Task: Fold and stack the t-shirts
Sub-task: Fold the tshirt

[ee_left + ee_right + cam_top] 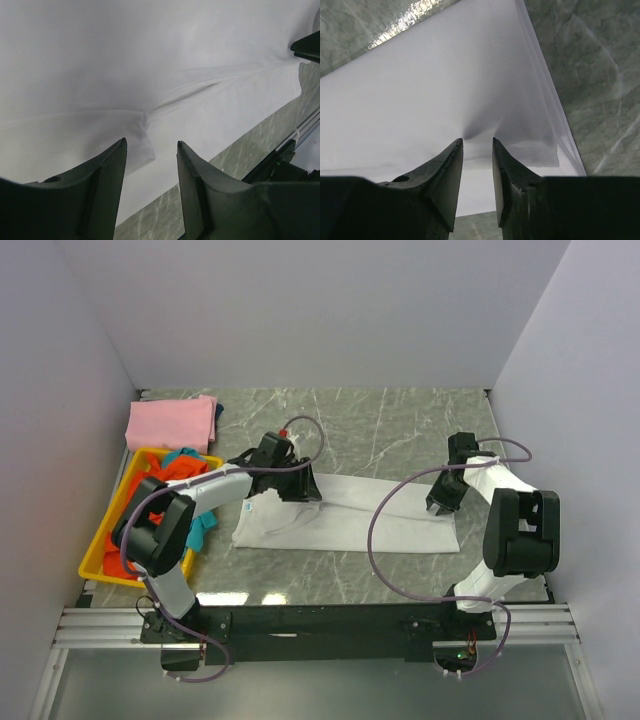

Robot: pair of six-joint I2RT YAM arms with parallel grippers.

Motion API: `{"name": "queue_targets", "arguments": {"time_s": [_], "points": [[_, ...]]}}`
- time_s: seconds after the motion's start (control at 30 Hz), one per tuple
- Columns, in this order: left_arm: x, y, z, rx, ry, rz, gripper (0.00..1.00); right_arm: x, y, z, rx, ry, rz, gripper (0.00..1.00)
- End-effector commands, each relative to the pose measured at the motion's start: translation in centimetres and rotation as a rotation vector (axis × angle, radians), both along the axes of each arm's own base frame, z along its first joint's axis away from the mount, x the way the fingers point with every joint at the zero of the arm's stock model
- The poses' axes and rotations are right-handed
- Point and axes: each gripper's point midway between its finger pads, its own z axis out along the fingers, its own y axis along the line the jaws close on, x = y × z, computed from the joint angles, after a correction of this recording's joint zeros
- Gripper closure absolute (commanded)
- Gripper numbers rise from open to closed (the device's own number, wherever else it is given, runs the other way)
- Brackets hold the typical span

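A white t-shirt [350, 515] lies folded into a long flat strip across the middle of the marble table. My left gripper [298, 490] is low over its left part, jaws open, tips beside a small pucker in the cloth [150, 60]; the left gripper [151, 141] holds nothing. My right gripper [440, 505] is at the strip's right end, jaws a little apart, tips pressing by a crease in the white cloth [445, 90]; the right gripper [477, 140] holds nothing. A folded pink t-shirt [170, 423] lies at the back left. Orange-red [140, 500] and teal [205, 525] t-shirts lie in the tray.
A yellow plastic tray [100, 562] stands at the left edge of the table beside the left arm. Grey walls close in the left, back and right. Purple cables loop over both arms. The metal rail with the arm bases runs along the near edge.
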Motion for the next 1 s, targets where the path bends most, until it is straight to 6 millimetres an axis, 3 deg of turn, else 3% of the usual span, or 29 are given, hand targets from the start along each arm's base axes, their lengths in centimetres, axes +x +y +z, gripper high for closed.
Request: {"name": "queue_targets", "arguments": {"time_s": [0.0, 0.3, 0.6, 0.73, 0.97], "points": [[-0.3, -0.6, 0.3, -0.038, -0.006, -0.007, 0.50, -0.1, 0.2, 0.9, -0.009, -0.030, 0.001, 0.63], [-2.4, -1.5, -2.3, -0.030, 0.076, -0.063, 0.50, -1.3, 0.2, 0.1, -0.019, 0.007, 0.009, 0.64], [-3.5, -2.1, -3.4, 0.014, 0.111, -0.101, 0.50, -1.8, 0.3, -0.2, -0.023, 0.027, 0.008, 0.64], [-3.2, -1.9, -1.9, 0.016, 0.089, -0.081, 0.50, -1.0, 0.2, 1.0, -0.027, -0.005, 0.018, 0.64], [-2.5, -1.0, 2.8, 0.027, 0.035, -0.008, 0.47, 0.8, 0.3, 4.0, -0.037, -0.064, 0.055, 0.63]]}}
